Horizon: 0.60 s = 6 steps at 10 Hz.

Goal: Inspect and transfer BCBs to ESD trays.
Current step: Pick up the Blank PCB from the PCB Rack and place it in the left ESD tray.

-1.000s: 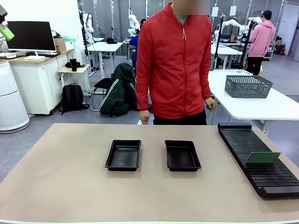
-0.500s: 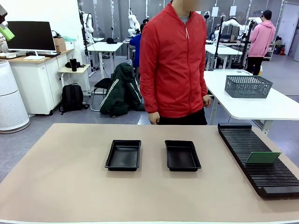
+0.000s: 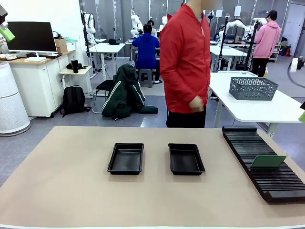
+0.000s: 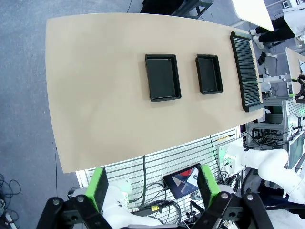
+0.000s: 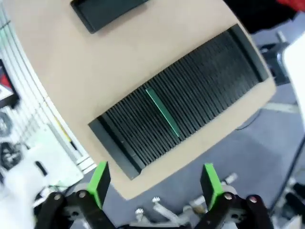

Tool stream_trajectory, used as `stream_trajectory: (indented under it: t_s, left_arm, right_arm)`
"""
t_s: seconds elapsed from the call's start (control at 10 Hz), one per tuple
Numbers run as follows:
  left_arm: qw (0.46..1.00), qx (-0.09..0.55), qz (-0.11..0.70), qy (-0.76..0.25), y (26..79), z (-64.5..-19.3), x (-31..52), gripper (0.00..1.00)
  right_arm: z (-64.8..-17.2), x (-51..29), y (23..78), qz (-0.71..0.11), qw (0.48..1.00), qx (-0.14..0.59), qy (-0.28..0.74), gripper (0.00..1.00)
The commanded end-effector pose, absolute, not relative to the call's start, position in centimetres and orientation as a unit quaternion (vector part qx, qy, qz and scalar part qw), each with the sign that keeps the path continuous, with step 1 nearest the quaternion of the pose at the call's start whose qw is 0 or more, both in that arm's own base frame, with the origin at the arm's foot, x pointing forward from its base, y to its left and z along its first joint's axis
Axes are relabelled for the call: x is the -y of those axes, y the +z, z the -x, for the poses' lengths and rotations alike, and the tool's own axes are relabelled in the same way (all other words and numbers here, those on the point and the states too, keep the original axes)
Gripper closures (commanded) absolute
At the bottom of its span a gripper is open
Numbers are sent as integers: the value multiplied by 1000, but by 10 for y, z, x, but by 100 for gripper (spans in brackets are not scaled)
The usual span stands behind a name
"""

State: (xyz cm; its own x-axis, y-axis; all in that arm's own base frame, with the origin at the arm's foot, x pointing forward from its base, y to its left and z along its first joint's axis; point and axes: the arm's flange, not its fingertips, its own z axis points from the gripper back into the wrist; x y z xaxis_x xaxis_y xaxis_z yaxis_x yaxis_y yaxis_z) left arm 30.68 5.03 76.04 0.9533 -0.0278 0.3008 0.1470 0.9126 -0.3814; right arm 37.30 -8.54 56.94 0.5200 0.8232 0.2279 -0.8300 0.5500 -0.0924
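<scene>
Both my grippers hang high above the tan tabletop (image 3: 71,191), and neither carries anything. My left gripper (image 4: 153,187) has its green-padded fingers spread wide and looks down on the whole table. My right gripper (image 5: 155,185) is just as wide, with only air between its pads. It is poised over the long black ribbed slotted rack (image 5: 200,95) at the table's right edge.

The one BCB I can see, a thin flat grey-green rectangular board (image 3: 268,161), stands on edge in a slot toward the near end of that rack. The two small shallow black plastic ESD trays (image 3: 126,158) sit side by side in the middle of the table with a gap between them, both empty. A person in a red jacket (image 3: 186,62) stands at the far side, turned toward the right and not reaching over the table.

I judge this to be the opening of the transfer: no board is lifted and none lies in a tray. The next move, as I read it, falls to my right gripper. It should come down over the board, turn so the pads face its two flat sides, and close on its top edge. Then it should draw the board straight up so it does not snag the neighbouring ribs. The right-hand tray is the nearer target.
</scene>
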Motion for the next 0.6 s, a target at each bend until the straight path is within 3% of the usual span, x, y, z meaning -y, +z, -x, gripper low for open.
stream_trajectory:
  t_s: [0.0, 0.5]
  left_arm:
    - [967, 144, 205, -44, 759, -307, -50, 0]
    - [967, 144, 205, -44, 759, -307, -50, 0]
  right_arm:
    - [-378, 77, 542, 10, 832, 124, 541, 0]
    - [-399, 53, 478, 58, 702, 110, 701, 0]
